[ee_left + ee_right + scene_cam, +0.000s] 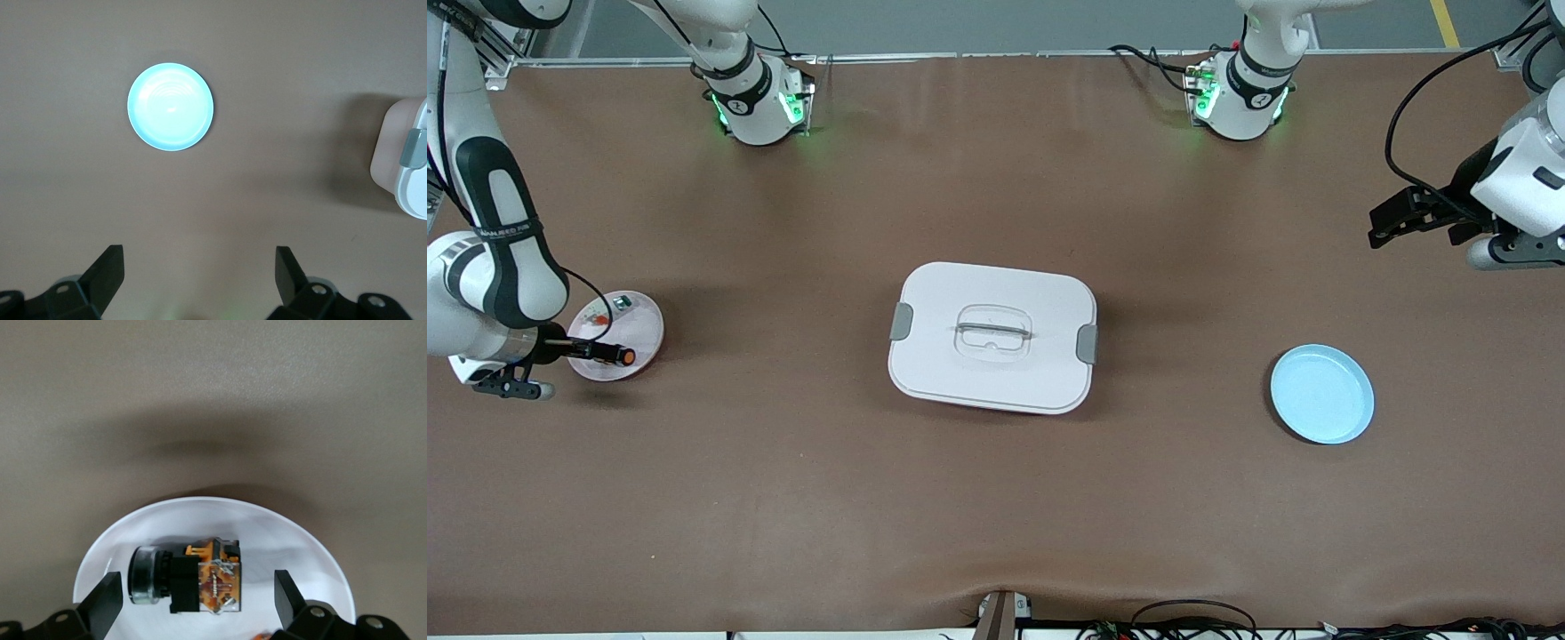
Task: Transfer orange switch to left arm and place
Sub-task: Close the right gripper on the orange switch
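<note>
1. Nearest my front camera is the blue plate [1321, 393], bare, sitting toward the left arm's end of the table. I'm guessing that's the drop-off.
2. Now the main thing: the orange switch [187, 578] is lying on its side on the white plate [645, 311] at the right arm's end. From the right wrist cam it sits right between my fingers, but nothing is pinching it yet.
3. My right gripper [609, 355] is down low over that white plate with its fingers spread wide on either side of the switch. Looks lined up for a grab, closing is the next job I'd say.
4. There's also a small pale part with a red bit [601, 318] on the same plate, beside the gripper. Not my target, so I'd rather not nudge it.
5. My left gripper [1414, 216] is waiting up in the air over bare table, fingers apart and holding nothing. The blue plate shows ahead of it in its wrist cam.
6. The box [992, 338] sits mid-table, lid on, squarely between both grippers. That's probably why this needs a handover that clears it.
</note>
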`<state>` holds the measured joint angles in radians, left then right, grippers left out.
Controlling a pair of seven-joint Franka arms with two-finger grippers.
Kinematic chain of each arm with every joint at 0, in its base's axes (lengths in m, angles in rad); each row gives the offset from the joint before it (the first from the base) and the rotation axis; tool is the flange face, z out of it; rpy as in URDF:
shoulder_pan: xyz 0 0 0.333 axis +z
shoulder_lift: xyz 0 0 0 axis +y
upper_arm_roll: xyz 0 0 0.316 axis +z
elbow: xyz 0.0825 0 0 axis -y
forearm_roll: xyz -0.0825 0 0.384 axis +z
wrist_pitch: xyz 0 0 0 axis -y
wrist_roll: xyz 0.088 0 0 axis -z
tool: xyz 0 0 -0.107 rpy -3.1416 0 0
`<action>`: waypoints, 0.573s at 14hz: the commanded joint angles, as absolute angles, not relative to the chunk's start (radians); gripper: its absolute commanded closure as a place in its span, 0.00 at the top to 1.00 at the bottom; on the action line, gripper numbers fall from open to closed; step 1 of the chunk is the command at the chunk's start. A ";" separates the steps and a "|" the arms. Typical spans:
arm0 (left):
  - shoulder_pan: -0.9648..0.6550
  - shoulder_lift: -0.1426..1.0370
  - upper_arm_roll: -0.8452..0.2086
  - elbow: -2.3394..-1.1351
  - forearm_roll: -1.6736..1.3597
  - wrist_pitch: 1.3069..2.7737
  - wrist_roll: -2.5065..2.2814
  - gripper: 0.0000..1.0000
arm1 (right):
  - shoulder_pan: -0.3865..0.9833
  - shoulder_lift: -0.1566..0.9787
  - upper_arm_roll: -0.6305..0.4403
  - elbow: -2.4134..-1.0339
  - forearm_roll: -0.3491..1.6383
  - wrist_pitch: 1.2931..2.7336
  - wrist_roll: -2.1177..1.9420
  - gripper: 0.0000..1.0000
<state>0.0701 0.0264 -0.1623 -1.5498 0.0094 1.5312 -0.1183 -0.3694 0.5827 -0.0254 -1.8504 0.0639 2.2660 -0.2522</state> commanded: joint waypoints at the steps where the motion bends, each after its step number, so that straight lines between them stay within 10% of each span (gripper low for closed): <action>1: 0.069 0.023 -0.166 -1.554 0.021 1.542 -0.107 1.00 | -0.371 0.589 -0.018 -1.839 0.074 2.258 -0.213 1.00; 8: 0.069 0.023 -0.166 -1.559 0.021 1.542 -0.107 1.00 | -0.373 0.591 -0.018 -1.850 0.074 2.258 -0.213 1.00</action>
